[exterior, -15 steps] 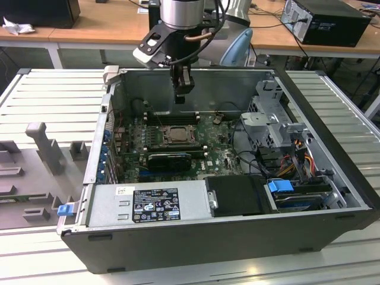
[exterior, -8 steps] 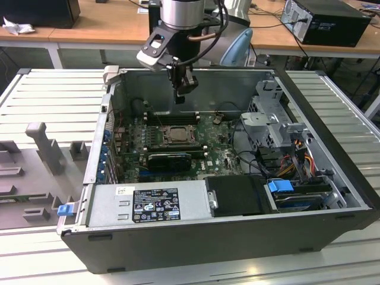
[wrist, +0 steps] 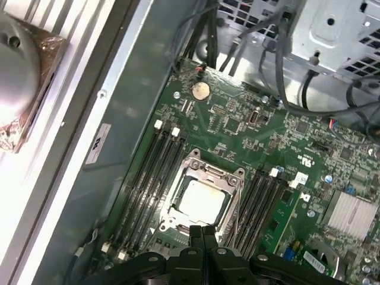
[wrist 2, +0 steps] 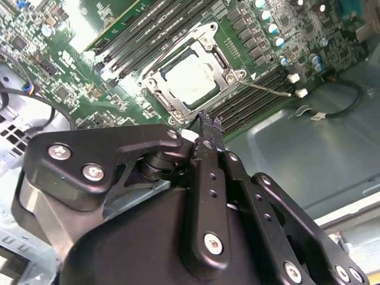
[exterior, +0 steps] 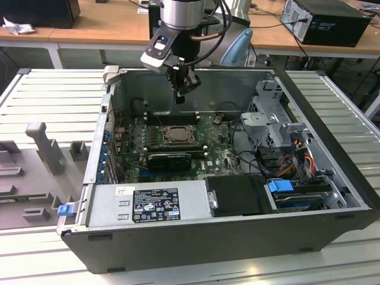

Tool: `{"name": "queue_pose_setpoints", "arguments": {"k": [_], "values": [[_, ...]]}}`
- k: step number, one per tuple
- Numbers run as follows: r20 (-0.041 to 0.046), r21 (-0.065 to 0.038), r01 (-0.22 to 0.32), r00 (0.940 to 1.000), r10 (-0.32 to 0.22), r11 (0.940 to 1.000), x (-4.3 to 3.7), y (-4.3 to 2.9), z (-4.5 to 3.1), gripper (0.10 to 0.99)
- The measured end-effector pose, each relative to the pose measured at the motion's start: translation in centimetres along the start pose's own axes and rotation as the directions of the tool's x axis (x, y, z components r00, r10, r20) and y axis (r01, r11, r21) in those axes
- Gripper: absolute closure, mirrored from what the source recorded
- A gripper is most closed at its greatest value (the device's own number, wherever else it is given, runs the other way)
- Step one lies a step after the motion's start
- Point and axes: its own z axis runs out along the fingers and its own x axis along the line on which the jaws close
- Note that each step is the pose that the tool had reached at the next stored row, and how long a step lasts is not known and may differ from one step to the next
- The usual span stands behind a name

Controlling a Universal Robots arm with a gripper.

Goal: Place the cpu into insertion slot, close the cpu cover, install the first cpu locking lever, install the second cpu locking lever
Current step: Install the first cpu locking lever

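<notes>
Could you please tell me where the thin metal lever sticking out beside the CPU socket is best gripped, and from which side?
Probably at the free tip of the locking lever, from above, one finger on each side. It is a thin rod lying out over the memory slots, and its other end joins the rim of the insertion slot.

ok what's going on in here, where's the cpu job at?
The gripper hangs over the motherboard inside the open case, fingers shut, holding nothing. The cpu sits in the slot, and the cover looks to be down around it. One thin lever sticks out sideways from the socket, so it seems unlatched. I can't tell about the other lever.
</notes>
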Motion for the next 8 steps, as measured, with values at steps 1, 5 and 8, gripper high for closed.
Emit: {"name": "queue_pose_setpoints", "arguments": {"k": [1, 5, 8], "values": [[-0.0003, 0.0, 0.011, 0.9999, -0.011, 0.9999, 0.0, 0.0, 0.0, 0.98], [-0.0013, 0.001, 0.057, 0.9984, -0.057, 0.9984, 0.0, 0.0, 0.01, 0.98], [-0.002, 0.002, 0.089, 0.996, -0.089, 0.996, 0.0, 0.0, 0.01, 0.98]]}}
